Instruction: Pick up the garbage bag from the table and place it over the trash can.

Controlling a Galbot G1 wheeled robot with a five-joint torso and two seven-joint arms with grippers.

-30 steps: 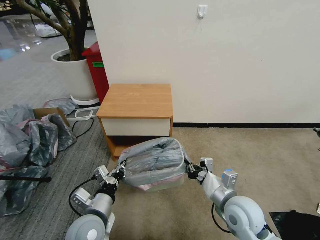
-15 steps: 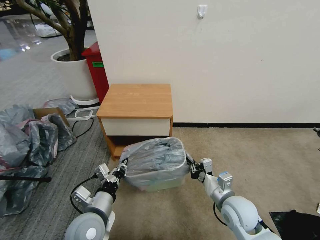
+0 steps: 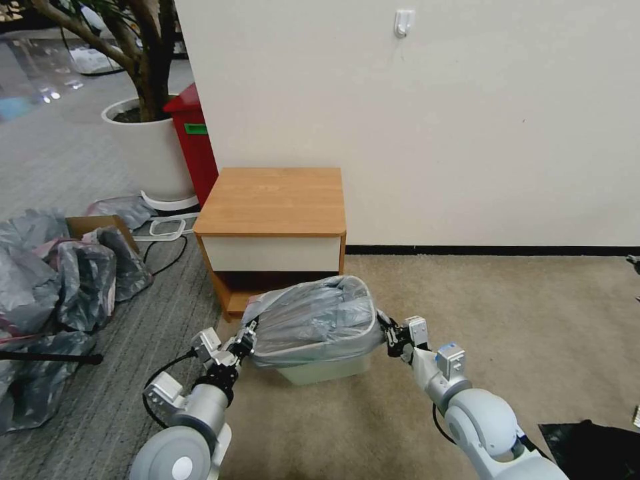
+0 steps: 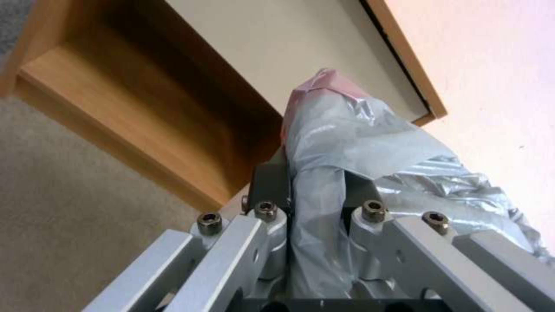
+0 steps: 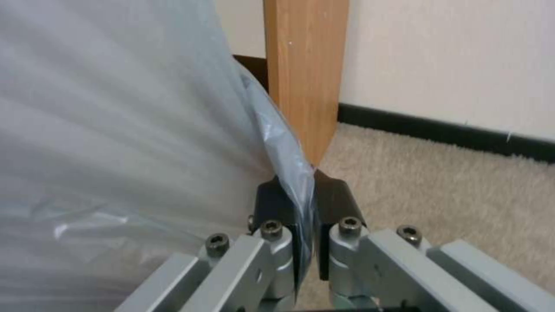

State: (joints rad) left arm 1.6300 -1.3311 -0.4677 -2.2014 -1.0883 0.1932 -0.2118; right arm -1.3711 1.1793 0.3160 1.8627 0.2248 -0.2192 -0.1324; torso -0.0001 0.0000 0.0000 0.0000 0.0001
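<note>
Head view: the garbage bag (image 3: 313,319) is draped over the trash can (image 3: 325,369), which stands on the carpet just in front of the table (image 3: 273,200). At its left side the left gripper (image 3: 243,345) pinches a fold of bag; at its right the right gripper (image 3: 389,333) clamps the film. Far left lie a heap of grey bags (image 3: 60,280) with a cardboard box (image 3: 87,224). Behind stand a red bin (image 3: 193,143), whose green label is unreadable, and a white planter (image 3: 150,150).

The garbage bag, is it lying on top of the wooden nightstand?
No, the garbage bag is draped over the cream trash can on the carpet, held by the left gripper and right gripper.
</note>
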